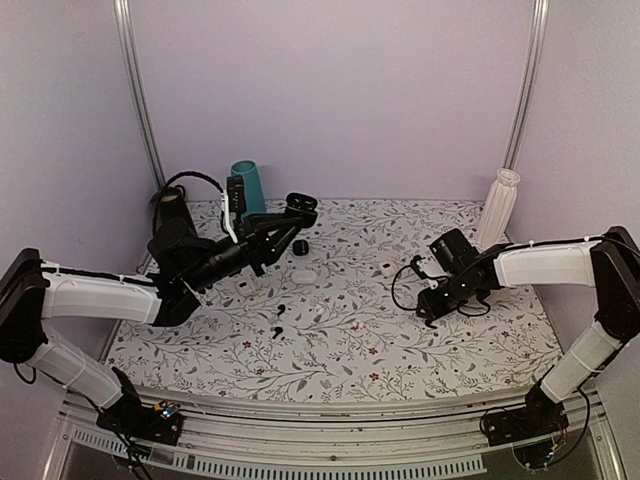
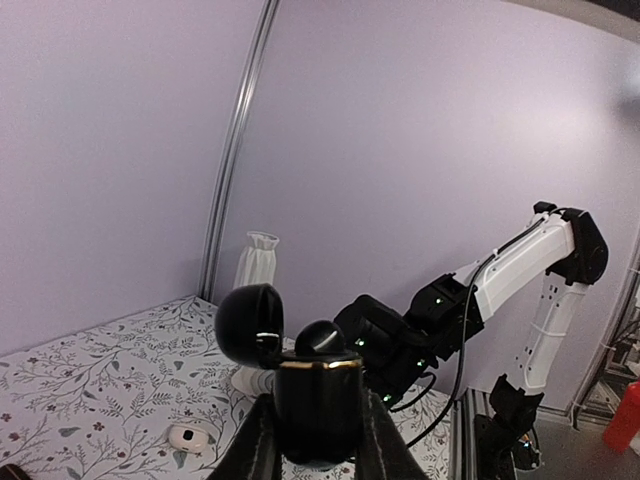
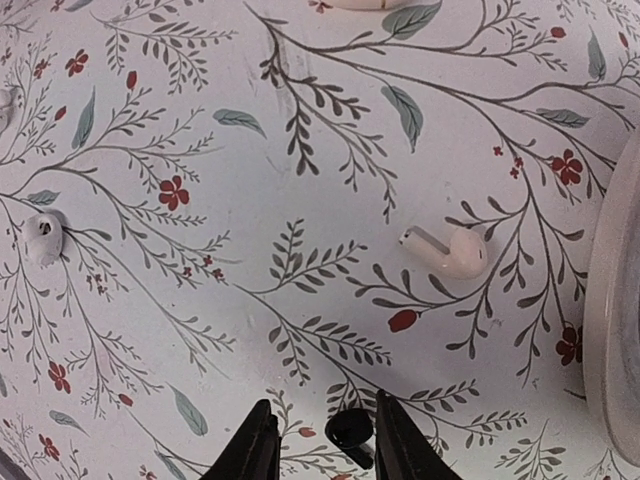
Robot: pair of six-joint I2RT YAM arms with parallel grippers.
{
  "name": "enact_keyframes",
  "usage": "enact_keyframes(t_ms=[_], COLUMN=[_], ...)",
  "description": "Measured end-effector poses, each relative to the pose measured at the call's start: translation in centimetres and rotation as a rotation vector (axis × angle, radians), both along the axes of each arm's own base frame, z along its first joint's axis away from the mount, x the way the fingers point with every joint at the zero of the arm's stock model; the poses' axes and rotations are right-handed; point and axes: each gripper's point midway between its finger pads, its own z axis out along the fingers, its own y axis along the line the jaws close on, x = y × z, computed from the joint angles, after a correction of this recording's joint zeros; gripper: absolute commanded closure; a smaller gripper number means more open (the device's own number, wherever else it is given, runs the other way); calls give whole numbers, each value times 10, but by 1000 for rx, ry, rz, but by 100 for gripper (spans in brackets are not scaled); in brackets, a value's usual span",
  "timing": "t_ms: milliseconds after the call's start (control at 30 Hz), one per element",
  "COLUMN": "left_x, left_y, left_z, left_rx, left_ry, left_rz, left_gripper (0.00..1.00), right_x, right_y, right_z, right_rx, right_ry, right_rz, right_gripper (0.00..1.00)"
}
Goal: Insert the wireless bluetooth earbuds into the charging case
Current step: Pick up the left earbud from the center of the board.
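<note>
Floral-print table (image 1: 340,350), top view. Back edge: teal cup (image 1: 246,186) at 11 o'clock, white ribbed vase (image 1: 499,205) at 2 o'clock. Near centre: black earbuds (image 1: 281,308) toward 8 o'clock, one white case (image 1: 387,268) at 2 o'clock, another white case (image 1: 303,274) at 11 o'clock. Right-wrist view: a white earbud (image 3: 445,250); a pale piece (image 3: 43,238) at 9 o'clock, probably another earbud.

The glossy black charging case (image 2: 318,410) is held upright, lid open; a black earbud (image 3: 350,437) lies between fingers (image 3: 398,440).
</note>
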Motion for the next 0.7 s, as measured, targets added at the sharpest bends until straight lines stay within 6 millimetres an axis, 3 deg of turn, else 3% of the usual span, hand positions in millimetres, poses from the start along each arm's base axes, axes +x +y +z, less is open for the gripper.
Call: enact_keyframes(t_ms=[333,700], left_x=[1,1], left_y=[-2,-2], left_z=[-1,-1], left_rx=[10,12], left_ry=[10,11], left_rz=[-3,-4], left_gripper=[100,100], right_x=[-8,-2], right_y=[-5,-7], right_z=[-21,-20], right_rx=[-70,-125], right_ry=[63,78], right_rz=[60,83], right_gripper=[67,68])
